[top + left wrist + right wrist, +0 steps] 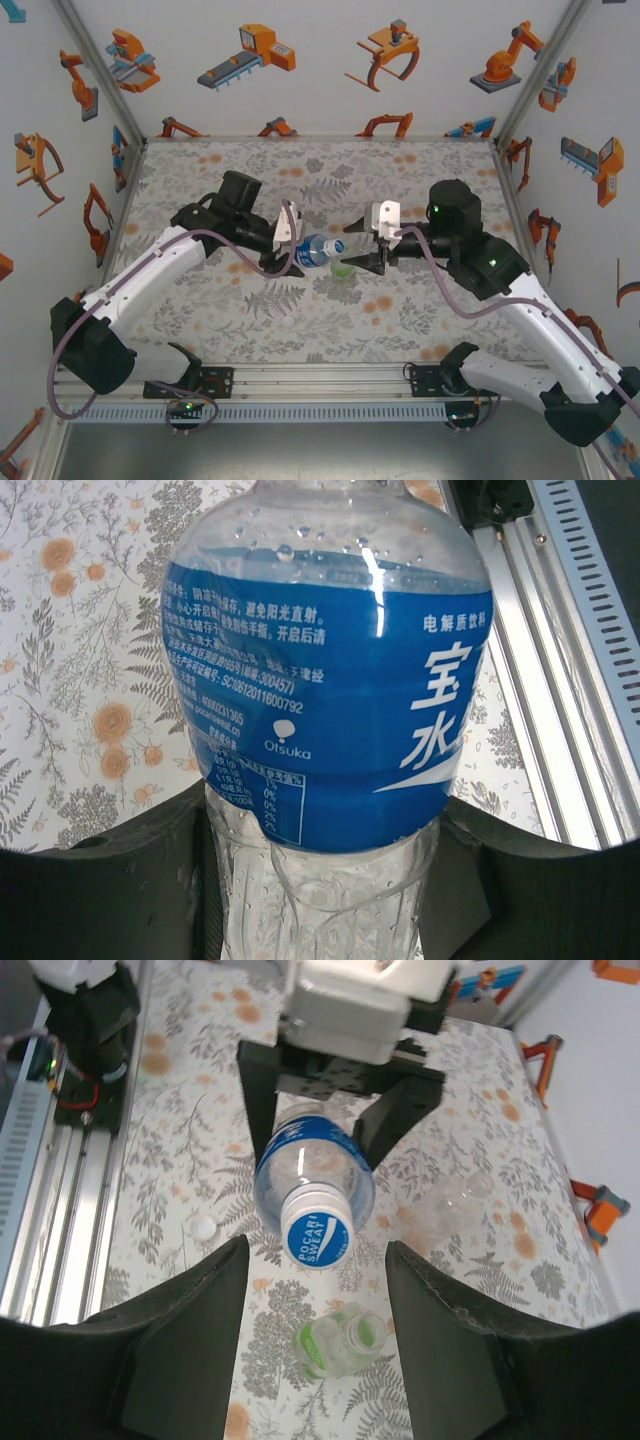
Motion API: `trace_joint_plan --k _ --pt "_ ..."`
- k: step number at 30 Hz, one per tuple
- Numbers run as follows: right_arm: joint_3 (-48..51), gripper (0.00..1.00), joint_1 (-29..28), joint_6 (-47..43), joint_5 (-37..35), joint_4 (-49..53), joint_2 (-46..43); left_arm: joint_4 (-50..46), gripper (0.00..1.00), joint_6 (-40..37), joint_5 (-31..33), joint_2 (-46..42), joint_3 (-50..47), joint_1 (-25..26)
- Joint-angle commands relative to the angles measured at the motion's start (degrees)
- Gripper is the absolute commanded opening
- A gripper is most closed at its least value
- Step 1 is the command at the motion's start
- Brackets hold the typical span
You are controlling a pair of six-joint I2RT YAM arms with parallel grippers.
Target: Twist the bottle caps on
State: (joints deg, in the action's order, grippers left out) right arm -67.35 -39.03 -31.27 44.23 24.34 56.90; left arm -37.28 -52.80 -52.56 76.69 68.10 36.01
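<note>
My left gripper [320,880] is shut on the clear lower body of the blue-label bottle [330,700] and holds it level above the table, neck toward the right arm. In the right wrist view the bottle [312,1175] wears a white cap with a blue printed top [317,1235]. My right gripper [315,1290] is open, its fingers wide on either side of that cap and apart from it. Below it the green-tinted bottle [340,1345] lies uncapped. A loose white cap [203,1227] rests on the table, and the plain clear bottle [450,1200] lies further off.
From above, the held bottle [315,250] spans the gap between the left gripper [298,250] and the right gripper [355,248], with the green bottle [343,268] beneath. The loose cap [288,322] lies nearer the front aluminium rail [320,385]. Printed walls enclose the table.
</note>
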Motion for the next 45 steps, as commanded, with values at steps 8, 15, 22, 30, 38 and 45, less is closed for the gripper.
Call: trace_joint_plan --k 8,15,22,30,38,45 --pt "-0.9 0.47 0.0 -7.3 6.7 -0.7 2.1 -2.2 0.00 -2.3 -3.1 -0.5 1.9 0.0" --pt "-0.2 0.33 -0.1 -5.6 6.3 -3.3 2.8 -2.1 0.00 -2.2 -3.1 -0.6 2.0 0.1" --pt "3.6 0.08 0.0 19.3 -2.2 -12.7 2.9 -2.2 0.00 -1.6 0.5 -0.5 2.2 0.0" --pt "6.6 0.00 -0.1 73.6 -31.7 -12.8 2.4 3.2 0.00 4.6 12.4 -0.8 1.4 -0.9" --pt "1.2 0.00 0.3 94.7 -31.5 -1.4 8.6 7.3 0.00 6.5 14.9 -1.9 -0.6 -1.1" --pt "-0.7 0.18 0.3 89.8 -30.2 -1.3 10.4 7.3 0.00 6.2 14.5 -1.9 -0.8 -1.1"
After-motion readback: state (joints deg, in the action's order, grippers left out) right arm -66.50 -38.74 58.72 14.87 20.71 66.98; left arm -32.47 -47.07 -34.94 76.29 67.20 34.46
